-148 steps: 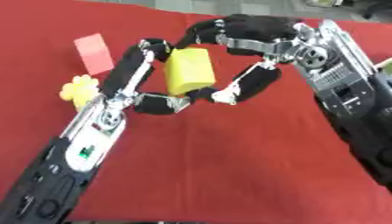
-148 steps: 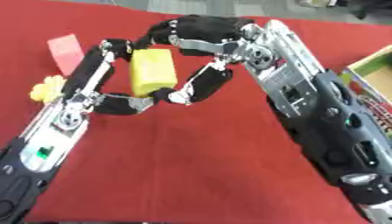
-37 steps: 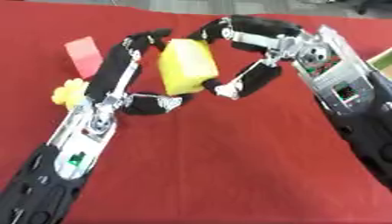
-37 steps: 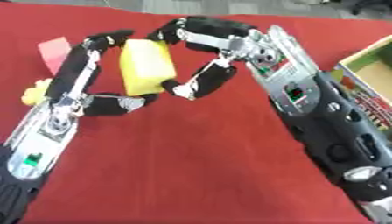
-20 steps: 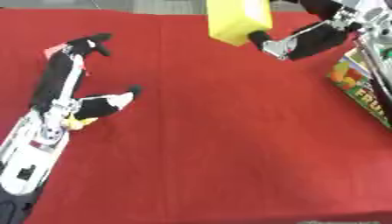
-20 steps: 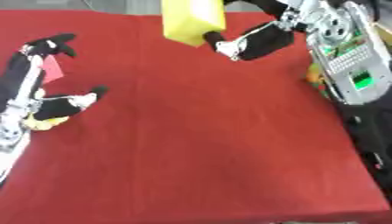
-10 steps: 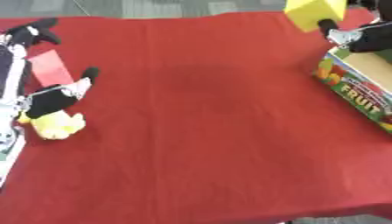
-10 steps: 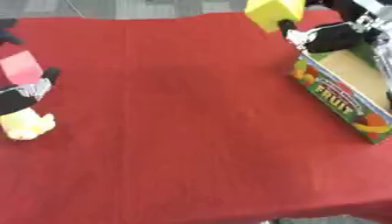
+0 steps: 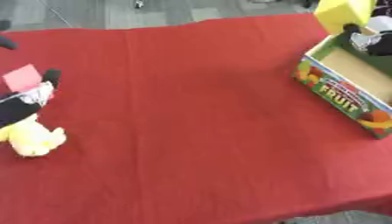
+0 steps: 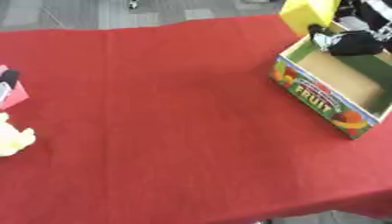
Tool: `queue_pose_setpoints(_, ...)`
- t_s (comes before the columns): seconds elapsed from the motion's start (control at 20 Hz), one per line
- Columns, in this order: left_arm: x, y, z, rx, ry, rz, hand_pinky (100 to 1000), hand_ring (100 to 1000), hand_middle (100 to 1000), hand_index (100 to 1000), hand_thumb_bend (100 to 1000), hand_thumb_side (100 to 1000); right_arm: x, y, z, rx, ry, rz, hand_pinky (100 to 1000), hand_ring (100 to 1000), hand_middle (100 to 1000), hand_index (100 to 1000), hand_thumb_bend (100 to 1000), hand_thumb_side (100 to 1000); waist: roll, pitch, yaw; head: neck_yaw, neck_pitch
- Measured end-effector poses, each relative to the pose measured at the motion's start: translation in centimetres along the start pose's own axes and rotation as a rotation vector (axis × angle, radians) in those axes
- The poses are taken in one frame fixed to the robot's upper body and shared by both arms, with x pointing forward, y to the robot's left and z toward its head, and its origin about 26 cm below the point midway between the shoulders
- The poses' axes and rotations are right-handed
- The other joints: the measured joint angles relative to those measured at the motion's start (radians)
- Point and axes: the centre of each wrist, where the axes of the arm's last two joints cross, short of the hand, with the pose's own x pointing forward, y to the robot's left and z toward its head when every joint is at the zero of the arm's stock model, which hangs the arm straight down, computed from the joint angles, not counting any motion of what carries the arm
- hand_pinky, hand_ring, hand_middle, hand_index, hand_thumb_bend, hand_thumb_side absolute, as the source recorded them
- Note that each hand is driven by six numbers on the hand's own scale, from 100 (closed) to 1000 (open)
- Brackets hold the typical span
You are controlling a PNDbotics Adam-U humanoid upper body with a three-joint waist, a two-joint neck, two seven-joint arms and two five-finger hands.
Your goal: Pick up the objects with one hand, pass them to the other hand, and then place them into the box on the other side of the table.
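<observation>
My right hand [image 10: 350,43] is shut on a yellow block [image 10: 307,12] and holds it over the far left corner of the open cardboard box [image 10: 314,99], which has "FRUIT" printed on its side. Only the dark thumb side of this hand shows; the rest is cut off at the top right. My left hand [image 9: 18,111] rests open at the left edge, apart from the block. It lies between a pink block [image 9: 23,77] and a yellow plush toy [image 9: 33,138], with one finger beside the pink block.
A red cloth [image 9: 191,113] covers the table, and its front edge runs along the bottom right. Grey floor shows beyond the far edge. The box's brown inside [image 10: 343,82] holds nothing that I can see.
My left hand let go of the yellow block and drew back to the left. My right hand carried it right, up to the box. The camera has swung right too.
</observation>
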Motion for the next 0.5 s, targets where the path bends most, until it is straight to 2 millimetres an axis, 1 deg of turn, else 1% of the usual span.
queue_pose_setpoints(0.2,0.1,0.1,0.1,0.007,0.003,0.007,767,719,580,858,474,344,-2.2,-0.4,0.4,-0.026,0.072,0.031,861,870,458,513,100,100,0.005,0.000,0.000,-0.018,-0.014)
queue_pose_setpoints(0.3,0.0,0.2,0.1,0.010,0.007,0.009,767,719,579,856,473,347,-3.1,-0.3,0.6,-0.029,0.102,0.044,859,871,463,518,100,100,0.006,0.000,0.000,-0.021,-0.015)
queue_pose_setpoints(0.5,0.0,0.2,0.1,0.015,0.012,0.012,767,719,579,854,473,347,-4.5,-0.3,0.9,-0.035,0.141,0.072,856,871,474,531,100,100,0.006,0.000,0.000,-0.022,-0.015)
